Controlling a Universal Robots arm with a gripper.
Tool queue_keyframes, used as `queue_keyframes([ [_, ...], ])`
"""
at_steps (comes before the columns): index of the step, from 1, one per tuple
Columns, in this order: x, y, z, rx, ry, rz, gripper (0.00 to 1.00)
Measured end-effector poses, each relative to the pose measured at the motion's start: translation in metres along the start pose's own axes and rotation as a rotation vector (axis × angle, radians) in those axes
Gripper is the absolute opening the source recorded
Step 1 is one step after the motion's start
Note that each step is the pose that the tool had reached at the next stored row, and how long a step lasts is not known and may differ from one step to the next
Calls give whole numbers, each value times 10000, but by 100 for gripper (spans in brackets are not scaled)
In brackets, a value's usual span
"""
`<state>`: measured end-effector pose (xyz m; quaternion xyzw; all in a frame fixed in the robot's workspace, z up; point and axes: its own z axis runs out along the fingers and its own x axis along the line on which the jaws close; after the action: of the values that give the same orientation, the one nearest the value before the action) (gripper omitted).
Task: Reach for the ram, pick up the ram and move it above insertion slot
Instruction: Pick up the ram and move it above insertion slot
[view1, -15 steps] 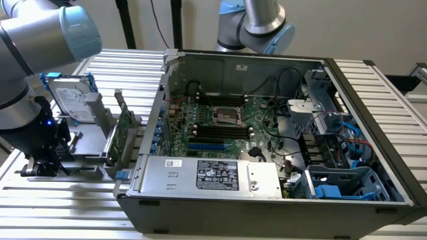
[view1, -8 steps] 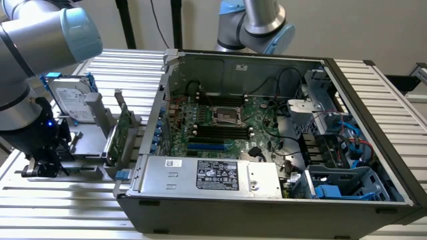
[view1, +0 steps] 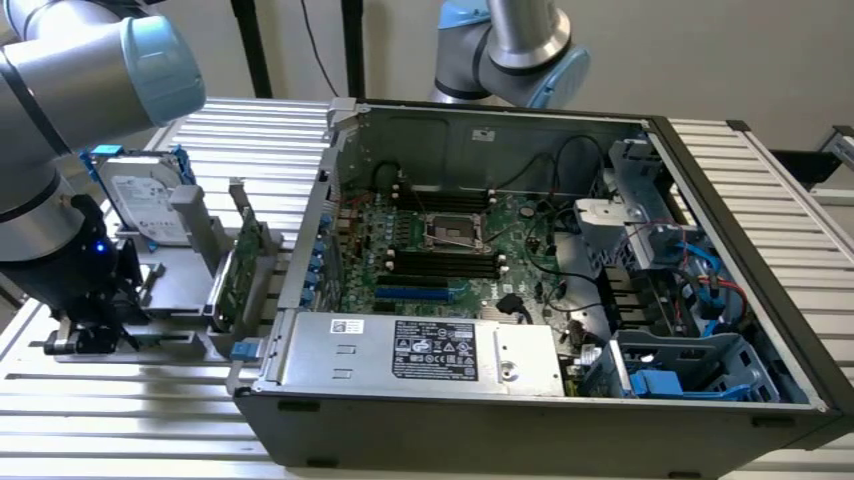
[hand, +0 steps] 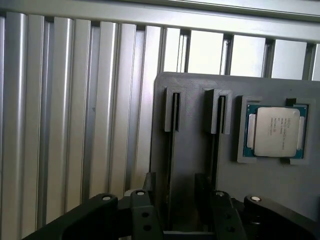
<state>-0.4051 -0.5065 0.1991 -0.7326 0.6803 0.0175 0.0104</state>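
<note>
working arm (view1: 67, 90) | 1 gripper (hand: 175, 180) at 8 o'clock of case (view1: 400, 420), fingers apart, empty, over grey holder (hand: 192, 130) | 2 holder slits (hand: 173, 112), one between fingers; ram inside: cannot tell | 1 processor (hand: 276, 131) | 1 hard drive (view1: 136, 195) | 1 green card (view1: 240, 265) | black motherboard slots (view1: 441, 263) at case centre | second arm (view1: 514, 45) at 12 o'clock

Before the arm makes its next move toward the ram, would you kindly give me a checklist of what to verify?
1. Gripper jaws open: ok.
2. Nothing held between them: ok.
3. Jaws straddle the fixture slot farther from the processor chip: ok.
4. Ram seated in that slot: cannot tell; a thin dark edge shows.
5. Processor chip clear of jaws: ok.
6. Motherboard's black slots look unoccupied: ok.
</note>
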Motion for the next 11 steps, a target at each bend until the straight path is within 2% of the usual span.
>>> queue_keyframes([
  [1, 0, 0, 0, -2, 0, 0, 42],
  [5, 0, 0, 0, -4, 1, 0, 18],
  [7, 0, 0, 1, -4, -1, 0, 18],
  [8, 0, 0, 1, -6, -1, 0, 13],
  [11, 0, -1, 2, -12, -2, 8, 13],
])
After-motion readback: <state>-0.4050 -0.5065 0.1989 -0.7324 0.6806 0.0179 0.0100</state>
